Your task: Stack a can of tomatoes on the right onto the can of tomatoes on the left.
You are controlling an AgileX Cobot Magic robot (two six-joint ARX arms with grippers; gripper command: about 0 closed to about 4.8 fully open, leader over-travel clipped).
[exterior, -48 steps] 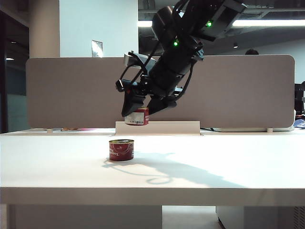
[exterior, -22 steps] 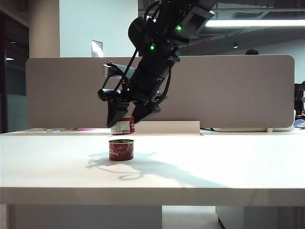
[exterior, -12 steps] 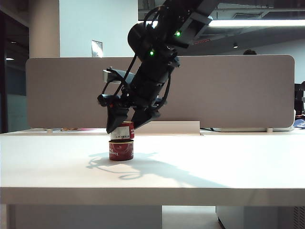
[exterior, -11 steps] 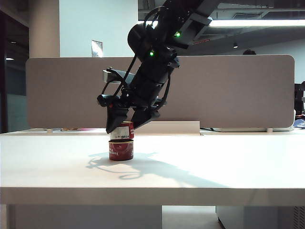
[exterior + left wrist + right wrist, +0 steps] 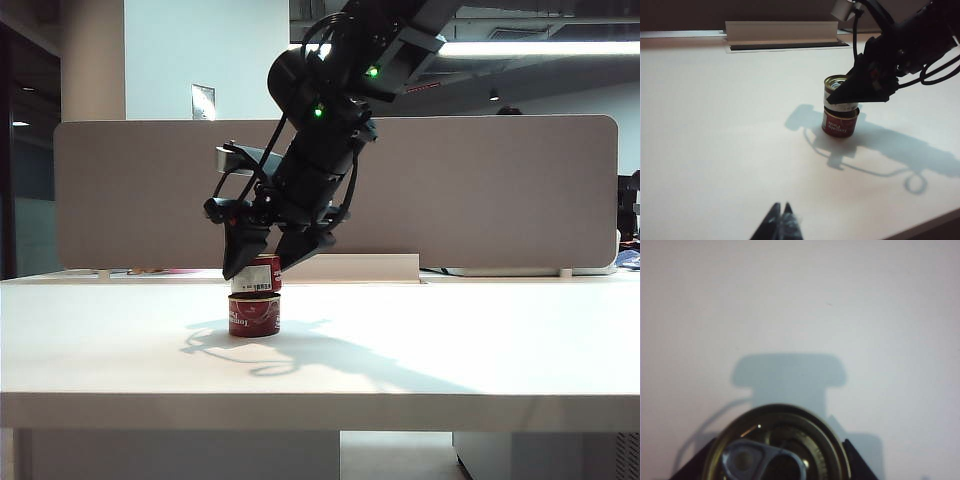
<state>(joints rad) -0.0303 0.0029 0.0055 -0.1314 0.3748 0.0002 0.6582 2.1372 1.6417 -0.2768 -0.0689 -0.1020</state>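
Count: tomato cans x2 – upper can (image 5: 257,274) stacked on lower can (image 5: 254,314). Grippers x2 – right gripper (image 5: 258,258) clamped on upper can, left gripper (image 5: 780,222) low over bare table, well apart from stack, fingertips together. Table (image 5: 450,340) x1. Grey partition panel (image 5: 500,190) x1. White cable tray (image 5: 340,268) x1 at table's far edge.

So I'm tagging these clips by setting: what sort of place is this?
Probably an open-plan office or lab: a plain white desk with a grey fabric divider screen behind it, and long ceiling strip lights above.
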